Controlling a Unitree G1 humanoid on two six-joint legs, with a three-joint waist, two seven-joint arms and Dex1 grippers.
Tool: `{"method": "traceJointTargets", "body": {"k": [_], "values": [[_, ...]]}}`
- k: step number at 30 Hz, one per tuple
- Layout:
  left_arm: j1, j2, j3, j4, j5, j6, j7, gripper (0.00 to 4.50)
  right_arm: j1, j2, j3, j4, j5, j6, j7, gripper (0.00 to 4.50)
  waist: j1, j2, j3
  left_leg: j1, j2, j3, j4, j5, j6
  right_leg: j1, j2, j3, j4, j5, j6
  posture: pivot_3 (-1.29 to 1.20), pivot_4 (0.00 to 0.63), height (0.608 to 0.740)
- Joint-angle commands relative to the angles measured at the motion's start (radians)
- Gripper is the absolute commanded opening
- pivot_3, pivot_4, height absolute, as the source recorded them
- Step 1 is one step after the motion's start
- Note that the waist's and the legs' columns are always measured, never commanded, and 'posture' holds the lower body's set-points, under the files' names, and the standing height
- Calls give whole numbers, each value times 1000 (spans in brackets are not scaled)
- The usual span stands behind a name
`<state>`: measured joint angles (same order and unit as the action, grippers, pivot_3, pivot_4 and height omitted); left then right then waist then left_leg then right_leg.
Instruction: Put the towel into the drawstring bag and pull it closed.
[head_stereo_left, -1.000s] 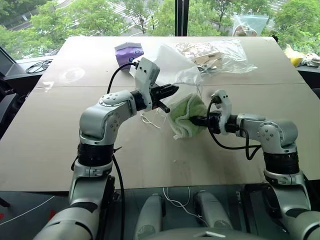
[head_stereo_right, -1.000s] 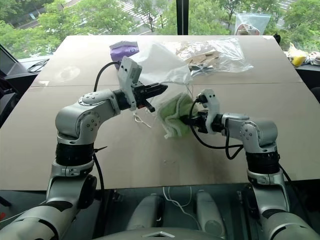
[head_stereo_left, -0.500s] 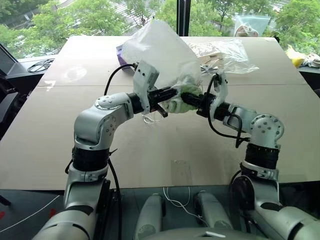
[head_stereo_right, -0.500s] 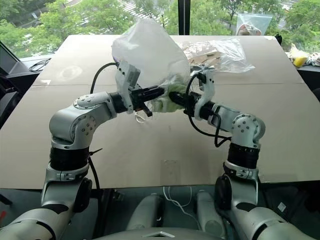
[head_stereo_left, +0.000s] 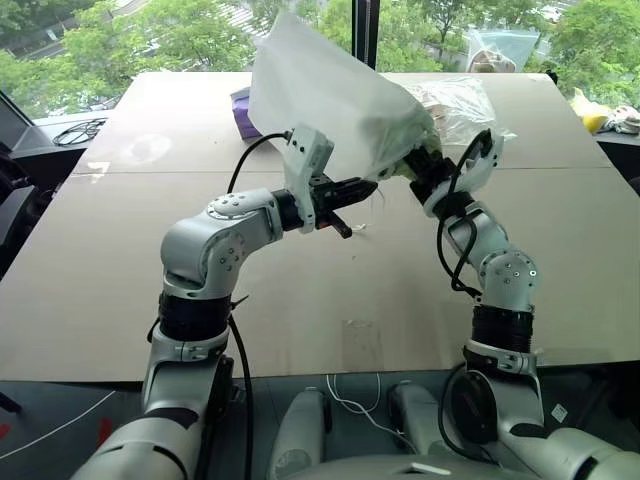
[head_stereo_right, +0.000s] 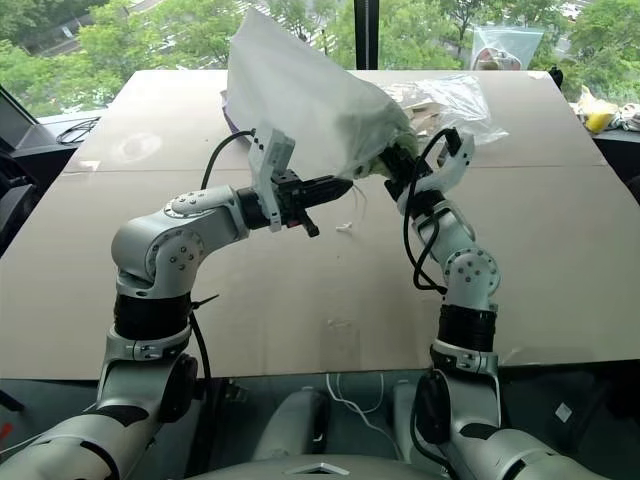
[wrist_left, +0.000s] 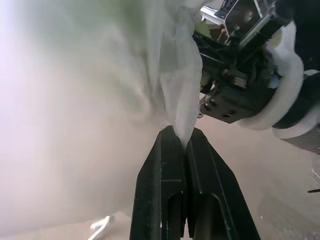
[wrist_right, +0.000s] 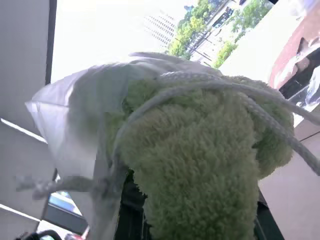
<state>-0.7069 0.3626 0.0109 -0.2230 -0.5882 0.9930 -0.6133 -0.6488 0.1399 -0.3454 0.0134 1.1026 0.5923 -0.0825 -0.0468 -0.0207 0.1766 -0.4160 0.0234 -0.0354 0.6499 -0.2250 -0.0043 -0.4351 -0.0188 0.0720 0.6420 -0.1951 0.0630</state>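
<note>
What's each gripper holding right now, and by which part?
Left gripper is shut on the drawstring bag, pinching fabric at its mouth edge. Right gripper holds the towel by one end, pushing it into the mouth.

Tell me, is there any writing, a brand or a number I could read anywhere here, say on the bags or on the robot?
None can be read.
The drawstring bag is plain white, with no print.
The purple tissue pack is mostly hidden behind it; any label is too small to read.
The clear plastic bag shows no legible print.
The left hand and right hand bear no visible marking.
</note>
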Motion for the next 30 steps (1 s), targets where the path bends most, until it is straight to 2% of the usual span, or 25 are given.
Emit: {"method": "traceJointTargets", "body": {"k": [1, 4, 7, 11, 14, 17, 25, 30], "values": [[-14, -1, 14, -22, -31, 8, 1, 0, -141, 236, -45, -1, 150, -133, -103, 138, -2, 0, 0, 0, 0, 0, 0, 0, 0, 0, 0, 0, 0, 0, 0, 0, 150, 740], [-32, -17, 14, -3, -29, -5, 11, 0, -137, 209, 22, 12, 177, -163, -169, 138, -12, 0, 0, 0, 0, 0, 0, 0, 0, 0, 0, 0, 0, 0, 0, 0, 150, 740], [-66, -35, 17, 38, -12, -33, 24, 0, -103, 119, 170, -12, 101, -95, -157, 138, -20, 0, 0, 0, 0, 0, 0, 0, 0, 0, 0, 0, 0, 0, 0, 0, 150, 740], [-102, 13, 26, 102, 3, -78, -26, 0, -39, -103, 405, -53, -197, -31, -23, 138, -27, 1, 1, 0, 0, 0, -1, 0, 0, -2, 1, 1, 1, 0, 0, 0, 150, 740], [-136, 72, 35, 176, 9, -108, -93, 0, -3, -216, 494, -97, -332, -20, 77, 138, -20, 1, 1, 0, 0, 0, -1, 0, 0, -2, 1, 0, 0, -2, 2, 0, 150, 740], [-143, 127, -13, 213, 44, -163, -174, 0, 1, -338, 630, -130, -505, -37, 209, 138, -20, 1, 1, -1, 0, 1, -1, 0, 0, -2, 0, 1, -1, -2, 3, 0, 150, 740], [-143, 142, -49, 218, 43, -206, -280, 0, -40, -470, 838, -136, -870, -149, 397, 138, -21, 1, 1, -1, 0, 1, -1, 0, 0, -2, 0, 1, 0, -2, 3, 0, 150, 740], [-145, 145, -59, 225, 49, -228, -333, 0, -21, -484, 844, -144, -923, -183, 524, 138, -20, 1, 1, -1, 0, 1, -1, 0, 0, -2, 0, 1, 0, -2, 3, 0, 150, 740]]}}
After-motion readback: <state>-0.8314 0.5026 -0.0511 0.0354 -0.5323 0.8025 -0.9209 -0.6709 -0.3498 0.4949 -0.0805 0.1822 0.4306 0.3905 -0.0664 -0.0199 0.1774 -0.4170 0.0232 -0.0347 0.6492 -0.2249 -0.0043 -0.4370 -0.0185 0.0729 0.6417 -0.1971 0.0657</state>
